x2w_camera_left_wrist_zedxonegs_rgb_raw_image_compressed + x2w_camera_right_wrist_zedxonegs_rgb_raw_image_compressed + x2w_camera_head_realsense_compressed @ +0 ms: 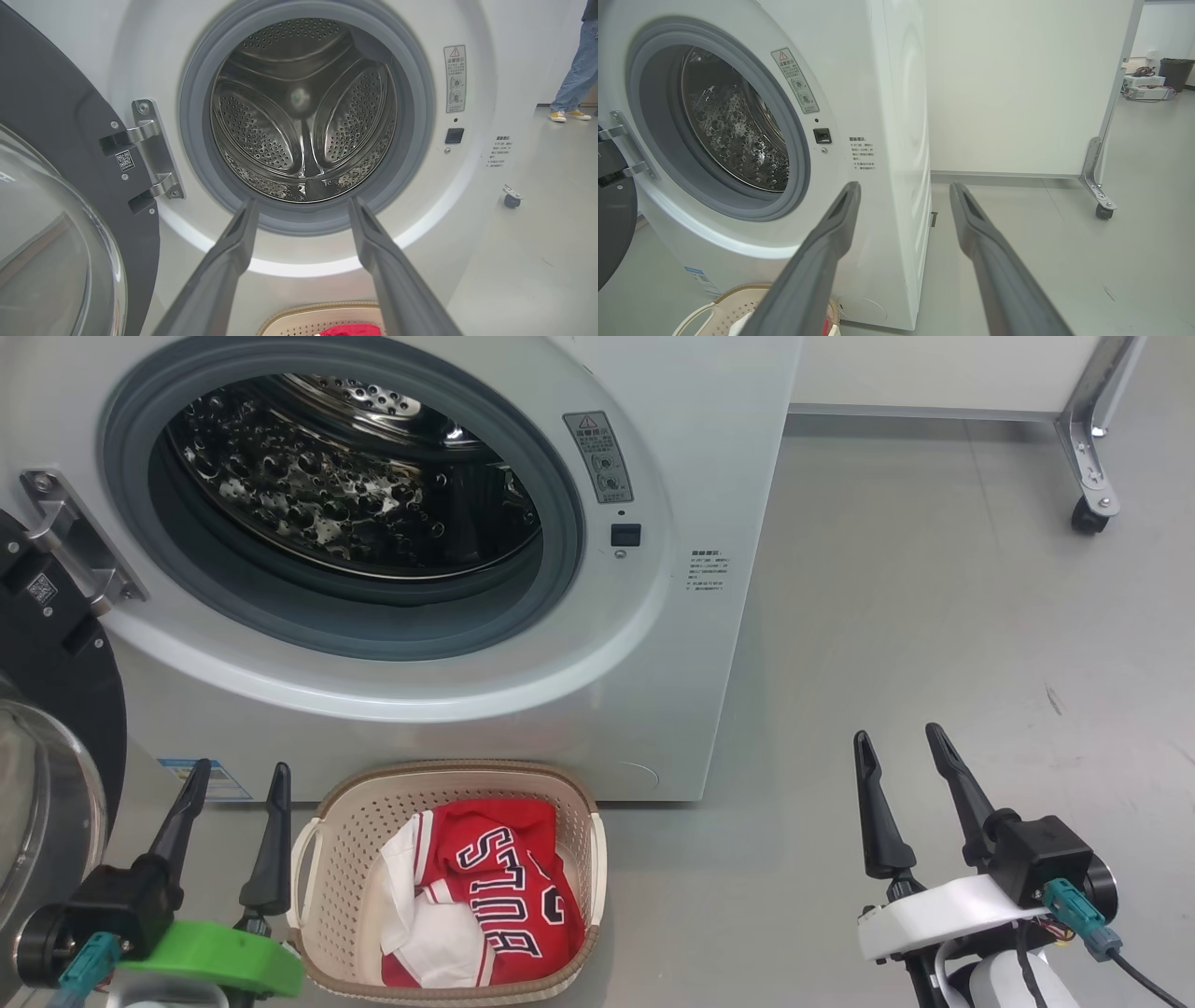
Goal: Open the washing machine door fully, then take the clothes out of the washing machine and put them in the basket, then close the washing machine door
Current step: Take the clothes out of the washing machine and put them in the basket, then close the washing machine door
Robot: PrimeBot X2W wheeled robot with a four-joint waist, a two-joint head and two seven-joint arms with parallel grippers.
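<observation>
Two wide-open, empty tools, left gripper (241,767) and right gripper (896,733); clothes (495,887) in basket (448,770) on floor (934,569) before washing machine (709,448); washing machine door (56,681) open at left (rigid, probably heavy; push at black rim, far from hinge (75,537)).

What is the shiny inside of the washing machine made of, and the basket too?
The drum looks like polished steel: mirror-bright, dimpled, full of small holes. The basket looks like matte cream plastic with punched holes; its brown rim seems moulded to look woven, probably plastic too.
</observation>
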